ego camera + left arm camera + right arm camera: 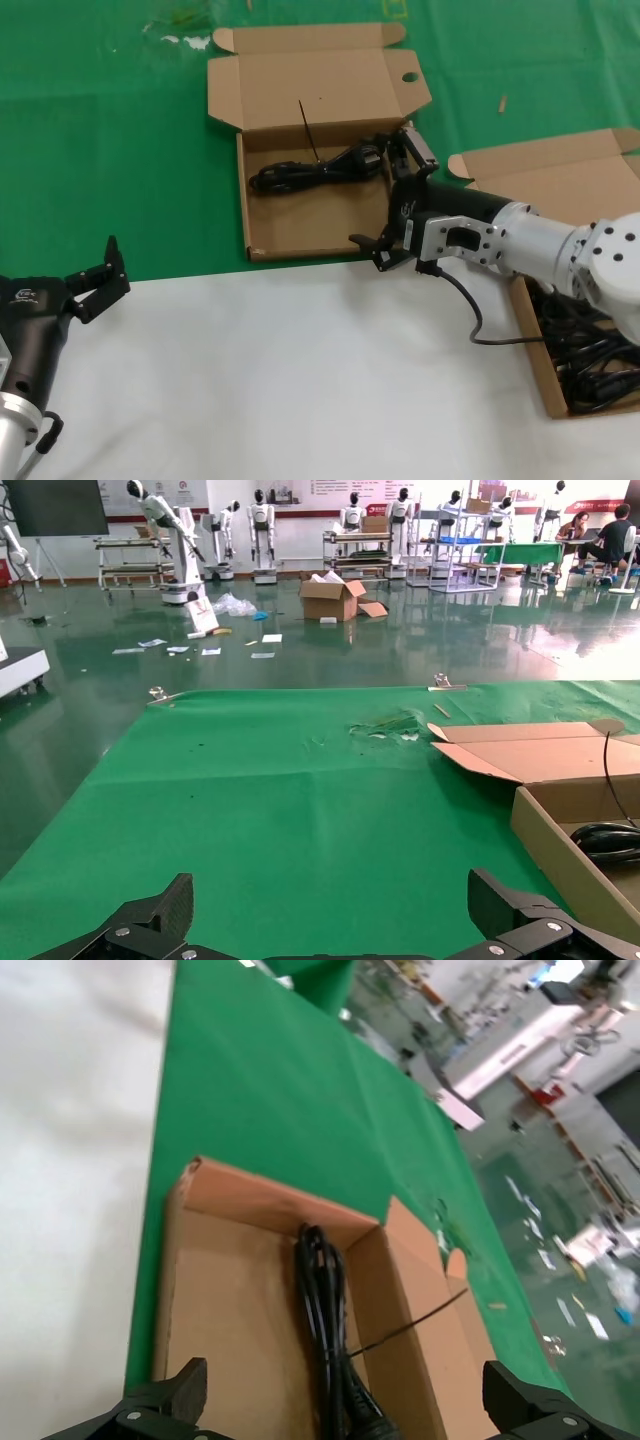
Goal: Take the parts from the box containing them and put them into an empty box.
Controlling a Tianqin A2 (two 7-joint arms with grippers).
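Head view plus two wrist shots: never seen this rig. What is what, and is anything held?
It is a two-armed robot, and each picture comes from a different camera on it. The head view looks down from its head. The other two look out from each wrist, between that arm's fingers.

On the green cloth lies an open cardboard box with holes in its flaps, holding one black power cord. The right hand is at that box's right edge, over the cord's plug end, fingers spread wide; nothing is held. The right wrist view shows the same cord from above.

Under the right arm is a second box full of cords. The left hand waits open, near the cloth's front edge.
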